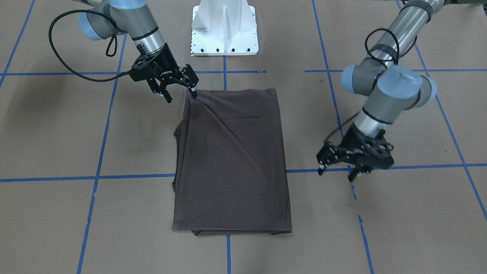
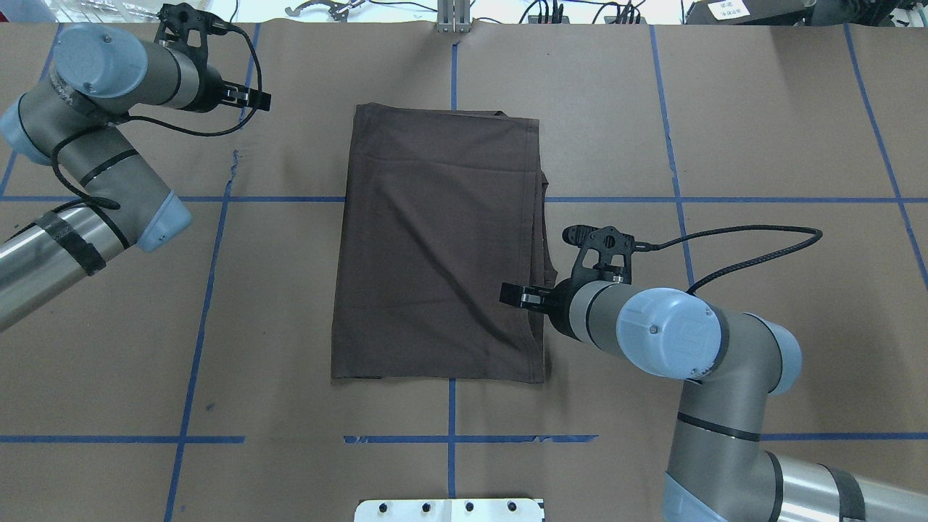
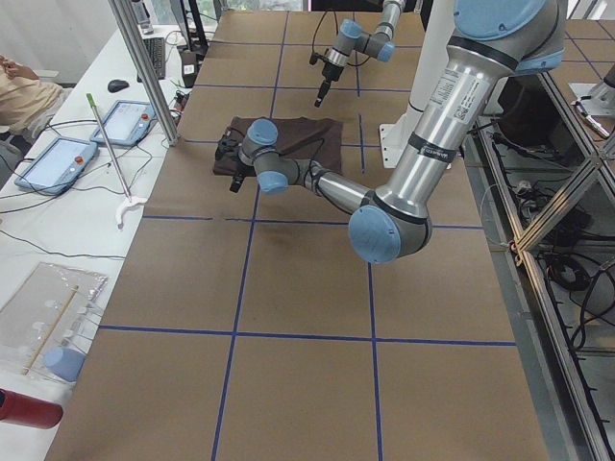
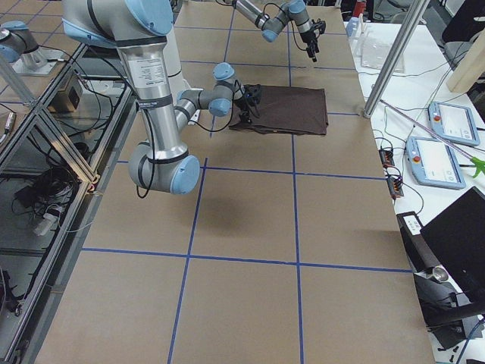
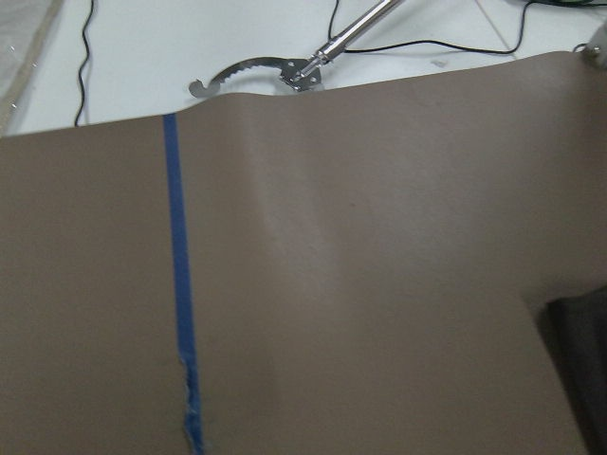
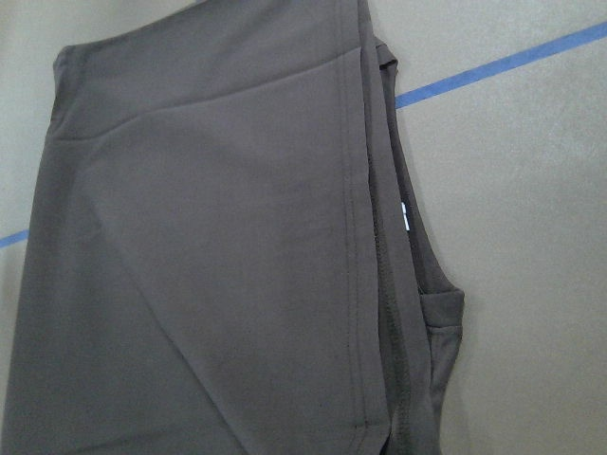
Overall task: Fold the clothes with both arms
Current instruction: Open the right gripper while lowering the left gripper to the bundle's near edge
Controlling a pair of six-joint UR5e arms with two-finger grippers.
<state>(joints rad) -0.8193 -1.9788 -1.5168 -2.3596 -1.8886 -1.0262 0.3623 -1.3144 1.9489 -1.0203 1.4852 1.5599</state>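
Both grippers are empty. The right gripper (image 1: 181, 96) has jaws apart and hovers at the robot-side corner of the T-shirt (image 1: 232, 160), one fingertip at the cloth edge; contact cannot be confirmed. The left gripper (image 1: 336, 173) is blurred, jaws look apart, and it sits well clear of the garment's opp. long side, over bare table (image 1: 133, 213). The T-shirt lies flat at table centre, folded lengthwise into a narrow rectangle. Stacked hems and loose layer edges run along the long side nearest the right gripper. Handling est.: thin knit, light, limp, no stiffness. It should sag between grip pts, and plies may slide apart if only the top one is pinched. Recommended hold: pinch thru all plies at both corners of one short end, one corner per gripper, jaws low to the surface, then carry that end over to the opp. end.
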